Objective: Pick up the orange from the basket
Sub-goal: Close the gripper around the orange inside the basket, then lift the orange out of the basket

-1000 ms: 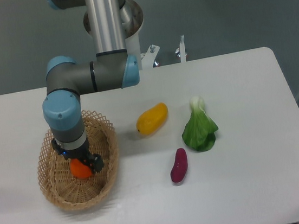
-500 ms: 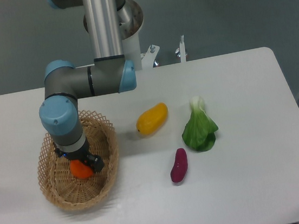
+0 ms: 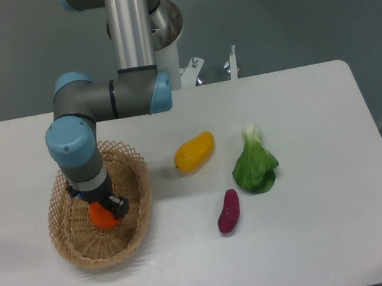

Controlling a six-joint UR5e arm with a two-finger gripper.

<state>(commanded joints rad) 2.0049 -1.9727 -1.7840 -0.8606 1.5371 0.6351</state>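
The orange (image 3: 102, 216) is a small bright orange fruit inside the basket (image 3: 78, 249), a shallow oval of tan woven wicker at the table's left. My gripper (image 3: 104, 209) reaches down into the basket and its dark fingers sit on either side of the orange, closed against it. The arm's wrist hides the top of the orange and part of the basket's far rim. I cannot tell whether the orange rests on the basket floor or is slightly raised.
An elongated yellow fruit (image 3: 194, 151) lies right of the basket. A green leafy vegetable (image 3: 255, 164) and a purple eggplant-like piece (image 3: 229, 211) lie further right. The robot's base column (image 3: 130, 25) stands at the table's back edge.
The arm's wrist and elbow have shifted slightly left over the last second. The gripper stays on the orange, which has not moved.
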